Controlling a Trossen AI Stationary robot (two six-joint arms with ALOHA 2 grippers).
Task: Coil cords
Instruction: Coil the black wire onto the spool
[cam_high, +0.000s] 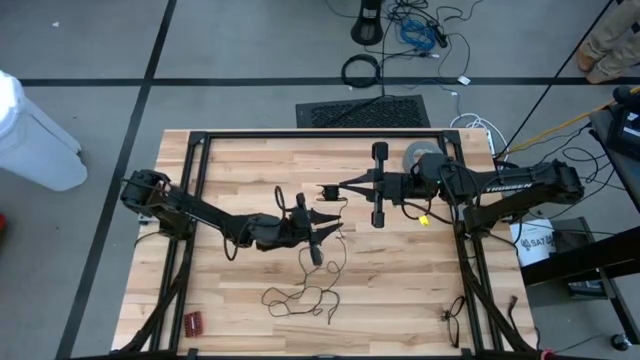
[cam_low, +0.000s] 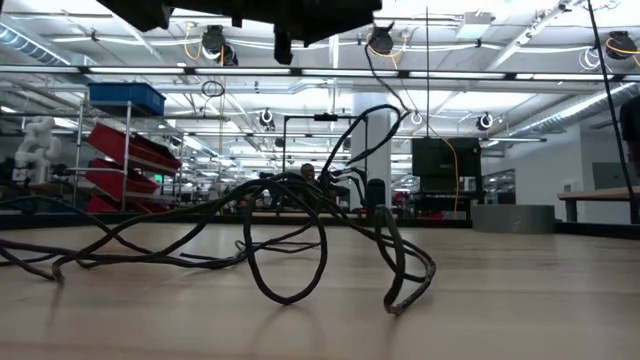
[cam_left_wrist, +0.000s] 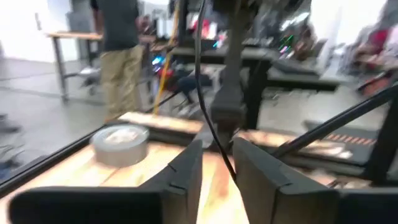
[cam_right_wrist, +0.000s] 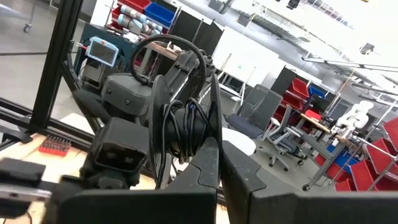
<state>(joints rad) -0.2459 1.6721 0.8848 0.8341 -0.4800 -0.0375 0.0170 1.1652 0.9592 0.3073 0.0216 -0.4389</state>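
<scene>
**Thin black cord: limp, light, easy to snag**

The long, very thin black wire cord (cam_high: 305, 290) lies mostly in loose tangled loops on the front middle of the pale wooden worktop (cam_high: 230, 170), with one strand rising to the pincers at the centre. It looks light and floppy, likely to slip and spring out of shape, so a hold near the free strand suits best. The left pincer (cam_left_wrist: 217, 168) stands narrow around that strand. The right pincer (cam_right_wrist: 219, 165) is closed, with a strand running up at its tips
</scene>
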